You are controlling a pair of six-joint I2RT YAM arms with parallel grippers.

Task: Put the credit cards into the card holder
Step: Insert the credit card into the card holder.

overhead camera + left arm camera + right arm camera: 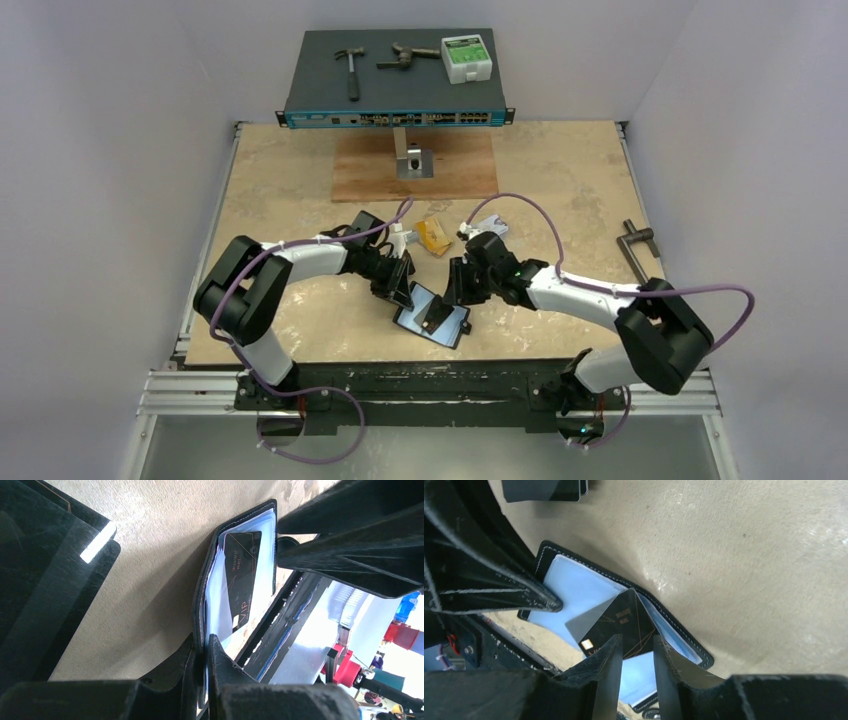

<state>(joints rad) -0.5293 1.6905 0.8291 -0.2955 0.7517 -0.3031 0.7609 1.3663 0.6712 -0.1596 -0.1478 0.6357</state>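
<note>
– Near the front edge of the desk (300, 200): report the card holder (458, 332).
– One black stitched holder lies open and flat, glossy clear pockets facing up. Its long axis runs far-left to near-right. My left jaws are clamped on its edge.
– Cards?
– Three. One black card (626, 622) with gold lines stands tilted on the pockets, a corner between my right jaws, which stand apart. One gold-orange card (433, 236) and one silver-grey card (492, 226) lie farther back.
</note>
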